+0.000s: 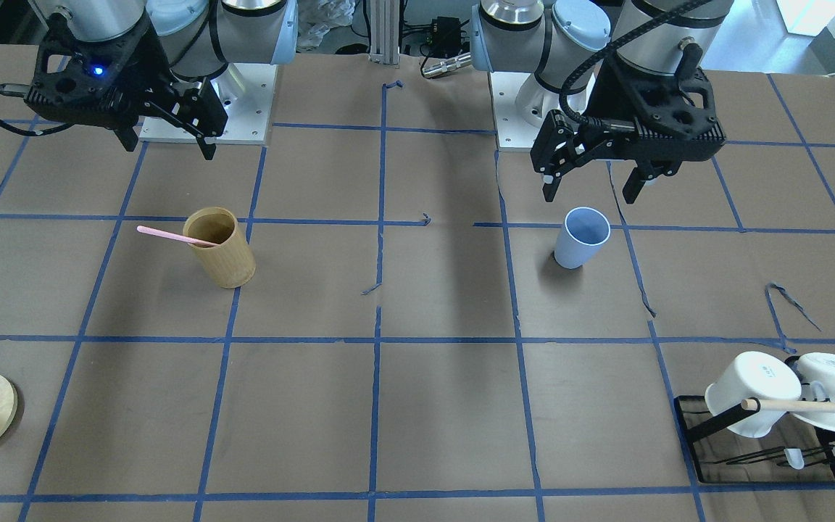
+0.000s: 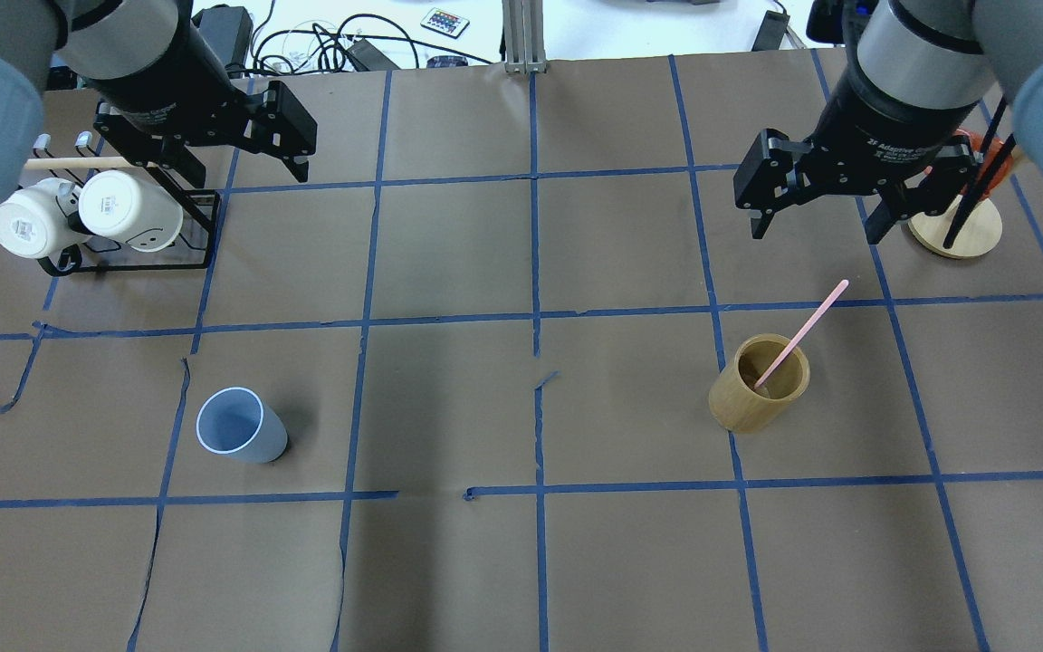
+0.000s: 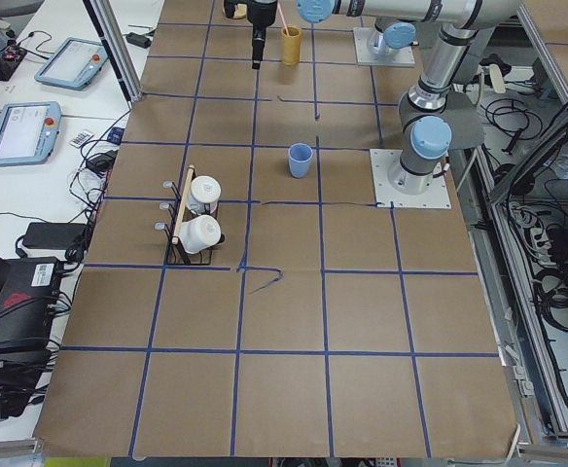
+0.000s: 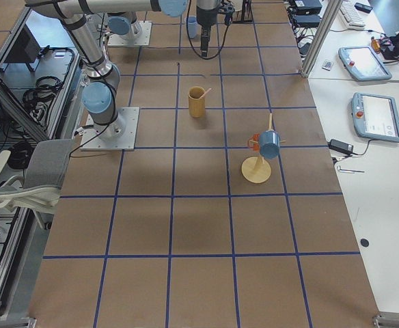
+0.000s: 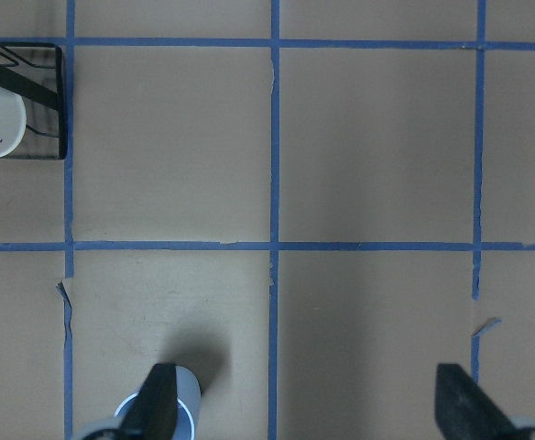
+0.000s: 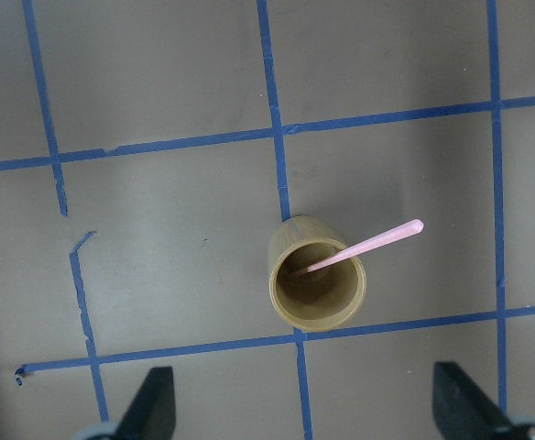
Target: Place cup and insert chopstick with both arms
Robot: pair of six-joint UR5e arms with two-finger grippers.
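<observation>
The light blue cup (image 1: 581,237) stands upright on the table on my left side; it also shows in the overhead view (image 2: 241,426) and at the bottom edge of the left wrist view (image 5: 190,403). My left gripper (image 1: 591,194) is open and empty, above and just behind the cup. The pink chopstick (image 2: 802,333) leans inside the tan bamboo cup (image 2: 757,389), seen too in the right wrist view (image 6: 368,246). My right gripper (image 2: 816,231) is open and empty, high above the table, beyond the bamboo cup (image 6: 315,289).
A black rack with two white mugs (image 2: 78,217) and a light-wood rod stands at the far left. A round wooden stand (image 2: 954,231) with an orange item is at the far right. Blue tape lines grid the brown table.
</observation>
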